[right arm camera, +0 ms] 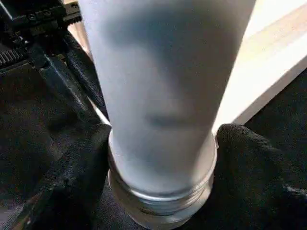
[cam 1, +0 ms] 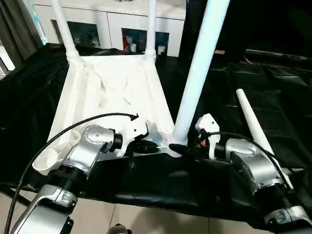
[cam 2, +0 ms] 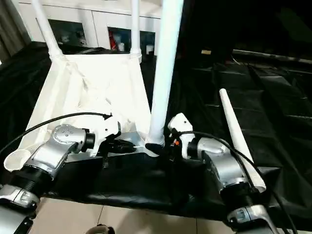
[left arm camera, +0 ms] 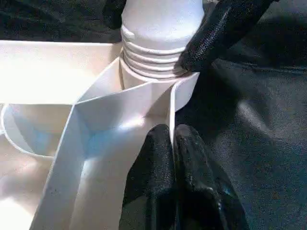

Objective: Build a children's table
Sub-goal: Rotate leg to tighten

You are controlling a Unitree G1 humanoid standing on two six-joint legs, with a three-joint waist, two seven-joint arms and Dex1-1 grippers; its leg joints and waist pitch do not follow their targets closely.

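A black cloth (cam 1: pixel 273 83) drapes the whole surface, creased and faintly glossy where the light catches its folds, and hangs over the near edge. Below that edge lies a floor of pale tiles (cam 1: pixel 146 219) with thin dark joints. Beyond the far edge stands a white cabinet (cam 1: pixel 112 22) with glass doors; small red and white items sit behind the panes. A grey curtain (cam 1: pixel 12 29) hangs at the far left corner. The area past the far right corner is dark.

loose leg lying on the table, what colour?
White, against the black drape. The loose leg shows best in the left eye view.
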